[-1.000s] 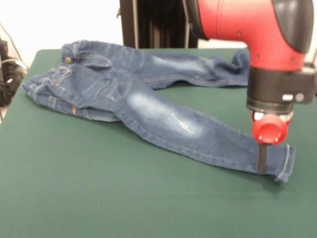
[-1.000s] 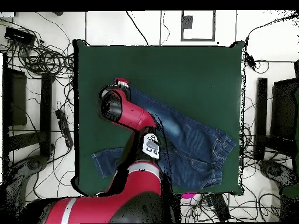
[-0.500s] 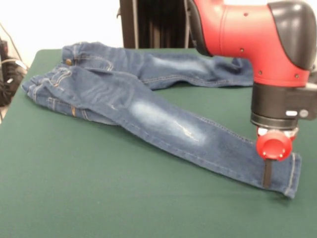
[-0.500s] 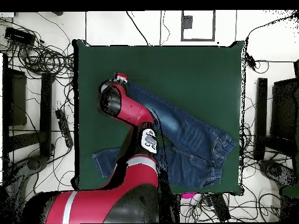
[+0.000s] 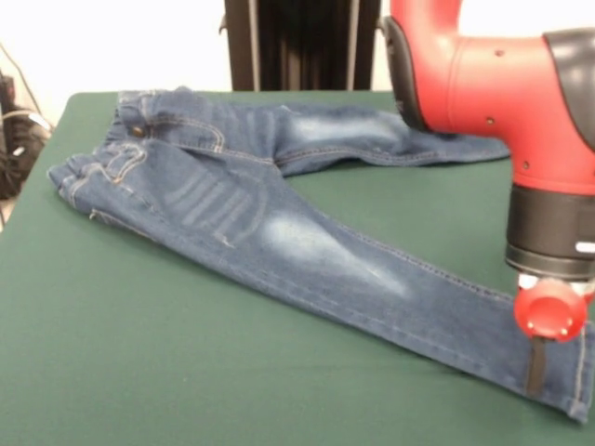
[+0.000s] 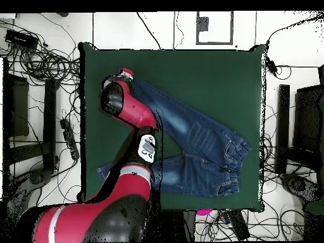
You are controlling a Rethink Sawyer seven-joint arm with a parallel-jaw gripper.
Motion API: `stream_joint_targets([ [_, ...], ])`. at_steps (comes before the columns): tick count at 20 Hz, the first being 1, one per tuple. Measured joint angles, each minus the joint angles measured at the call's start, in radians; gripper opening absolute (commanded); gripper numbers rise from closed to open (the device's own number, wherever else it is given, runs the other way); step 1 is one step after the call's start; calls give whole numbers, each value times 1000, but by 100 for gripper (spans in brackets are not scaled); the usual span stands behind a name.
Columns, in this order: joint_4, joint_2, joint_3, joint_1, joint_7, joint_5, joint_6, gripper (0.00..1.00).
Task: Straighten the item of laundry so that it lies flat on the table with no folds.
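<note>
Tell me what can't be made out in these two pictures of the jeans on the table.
- Gripper, front view: only one dark finger shows on the near leg hem; open or shut is unclear. Overhead, the red arm covers it.
- Jeans, overhead view: the arm hides part of the other leg.
- Near leg hem, front view: it runs to the picture's right edge.
- Table, front view: near corners cut off.

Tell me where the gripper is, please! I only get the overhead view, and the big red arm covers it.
Observer: The front view shows the gripper pulling on the jeans, close to the hem of the near leg.
Operator: Is that leg flat?
Observer: It looks mostly smooth, but the waistband is a little rumpled.
Operator: And the other leg? The arm hides some of it.
Observer: The far leg lies stretched out on the green table.
</note>
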Motion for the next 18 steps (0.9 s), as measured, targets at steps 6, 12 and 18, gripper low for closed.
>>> stream_joint_targets([
  [6,-121,92,-114,57,0,96,78,0],
  [12,-208,145,-230,82,1,124,146,100],
  [18,-191,118,-248,95,2,123,179,100],
])
